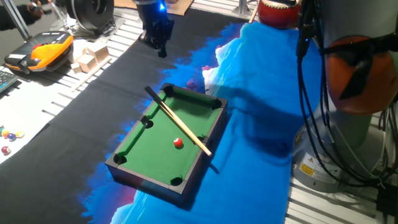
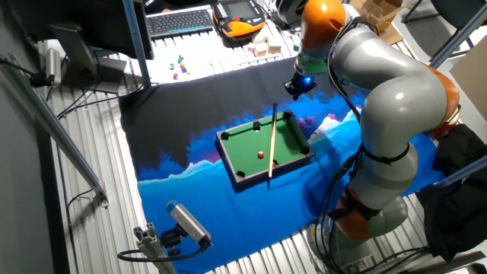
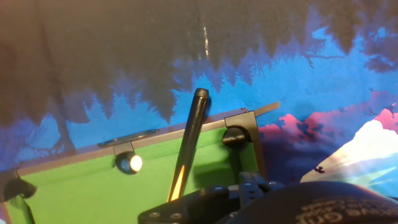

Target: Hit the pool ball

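Note:
The pool ball (image 1: 178, 142) is a tiny glossy red ball lying on the green felt of the miniature pool table (image 1: 149, 140), right beside a wooden cue stick (image 1: 180, 121) that lies diagonally across the table. All three also show in the other fixed view: the ball (image 2: 261, 154), the table (image 2: 245, 143) and the cue (image 2: 272, 141). My gripper (image 1: 159, 48) hangs above the dark cloth beyond the table's far end, apart from everything, and it also shows in the other fixed view (image 2: 298, 87). The hand view shows the cue's dark butt (image 3: 194, 118) and the table's corner (image 3: 245, 121). The ball is out of that view.
Small multicoloured balls (image 1: 9, 135) lie in a loose cluster at the far left. Wooden blocks (image 1: 90, 57) and an orange-black device (image 1: 40, 51) sit to the left of the gripper. A keyboard (image 2: 179, 20) lies at the left edge. My arm's base (image 1: 360, 93) with cables stands at the right.

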